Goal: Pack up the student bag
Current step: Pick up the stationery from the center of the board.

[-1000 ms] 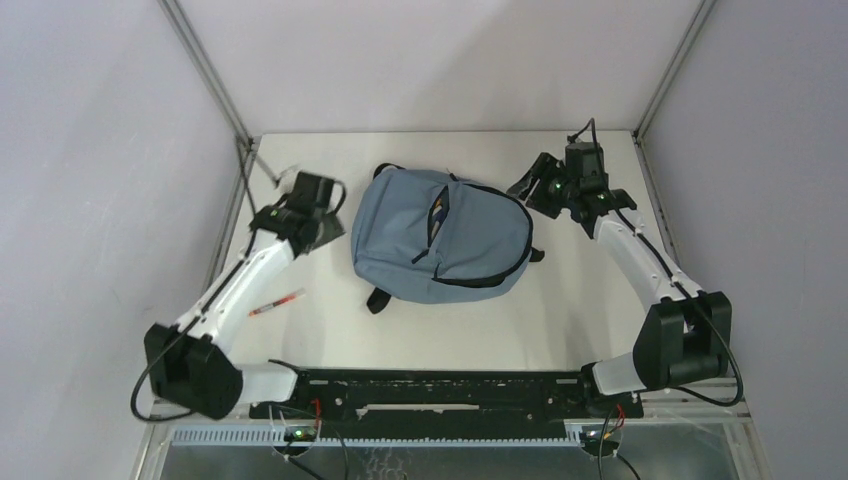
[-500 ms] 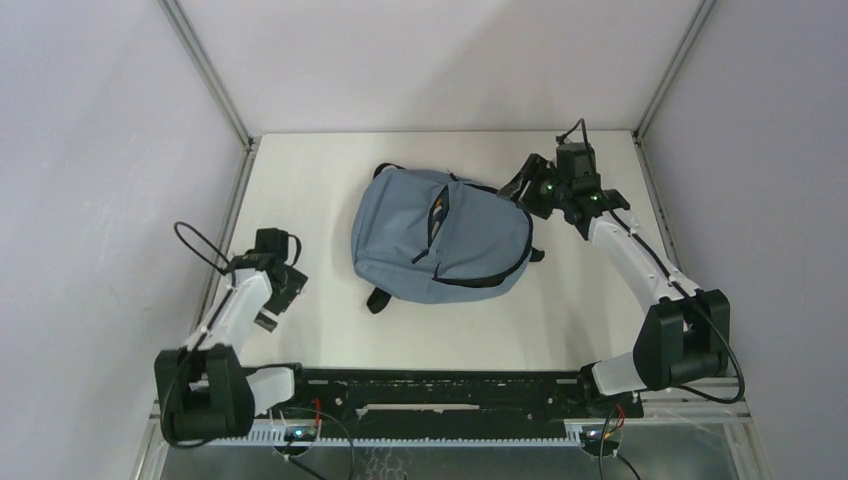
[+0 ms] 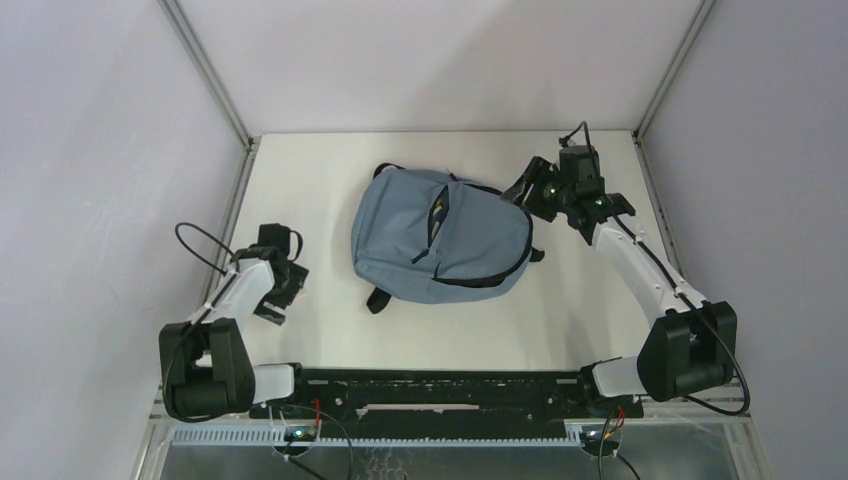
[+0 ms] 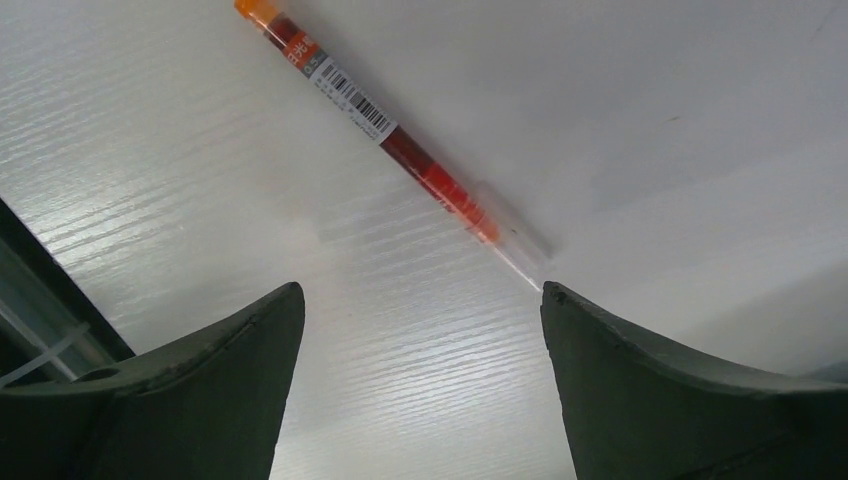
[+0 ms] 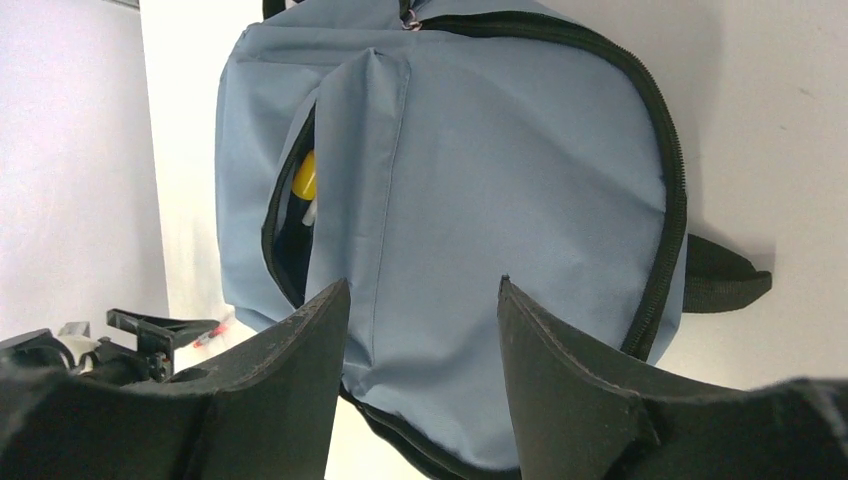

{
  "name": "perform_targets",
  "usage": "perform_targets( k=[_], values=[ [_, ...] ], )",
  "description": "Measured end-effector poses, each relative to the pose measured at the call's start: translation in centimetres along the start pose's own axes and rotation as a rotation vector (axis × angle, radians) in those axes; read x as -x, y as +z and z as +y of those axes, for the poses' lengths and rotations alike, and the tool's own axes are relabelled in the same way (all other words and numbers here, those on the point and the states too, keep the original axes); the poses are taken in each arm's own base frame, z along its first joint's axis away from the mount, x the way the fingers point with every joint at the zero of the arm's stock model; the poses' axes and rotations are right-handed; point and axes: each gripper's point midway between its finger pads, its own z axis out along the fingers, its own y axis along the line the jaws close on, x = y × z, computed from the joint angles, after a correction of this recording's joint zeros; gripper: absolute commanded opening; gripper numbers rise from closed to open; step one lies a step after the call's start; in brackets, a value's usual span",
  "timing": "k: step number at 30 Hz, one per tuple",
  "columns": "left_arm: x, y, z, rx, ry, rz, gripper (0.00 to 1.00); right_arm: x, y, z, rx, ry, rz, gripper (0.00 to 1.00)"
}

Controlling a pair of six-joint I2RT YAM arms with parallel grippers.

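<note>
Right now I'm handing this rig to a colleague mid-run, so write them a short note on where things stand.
Left gripper: open, empty, hovering over the red pen lying on the table.
Right gripper: open, empty, at the far right corner of the grey-blue backpack.
The backpack lies flat mid-table, front pocket unzipped, a yellow item inside.
Done: the yellow item is packed.
Left: grasp the pen, put it in the pocket, probably zip up.

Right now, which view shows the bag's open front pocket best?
Right wrist: the student bag fills the frame, and the pocket opening gapes with a yellow item inside. Top external shows it as a thin slit. Left wrist shows no bag, only a pen.
</note>
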Motion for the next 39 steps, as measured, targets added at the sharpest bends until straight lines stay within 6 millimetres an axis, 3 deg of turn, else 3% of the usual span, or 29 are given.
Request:
perform_targets(
  k=[13,24,27,29,35,39],
  values=[
    [0.5,1.7,-0.3,0.046,-0.104,0.018,0.88,-0.8,0.1,-0.4,-0.015,-0.019,0.019,0.64],
    [0.7,2.9,-0.9,0.076,-0.131,0.022,0.32,-1.1,0.1,-0.3,-0.013,-0.021,0.026,0.63],
    [0.8,2.9,-1.2,0.062,-0.135,0.025,0.21,-1.1,0.1,-0.3,-0.013,-0.021,0.026,0.63],
    [0.8,3.0,-1.7,0.041,-0.135,0.03,0.04,-1.1,0.1,-0.3,-0.013,-0.021,0.026,0.63],
    [0.4,2.5,-5.0,-0.125,-0.074,0.057,0.0,-1.0,0.1,-0.4,-0.021,-0.021,0.022,0.63],
    [-1.3,0.3,-7.6,-0.281,0.072,0.084,0.0,-0.9,0.1,-0.8,-0.037,-0.017,0.018,0.63]
  ],
)
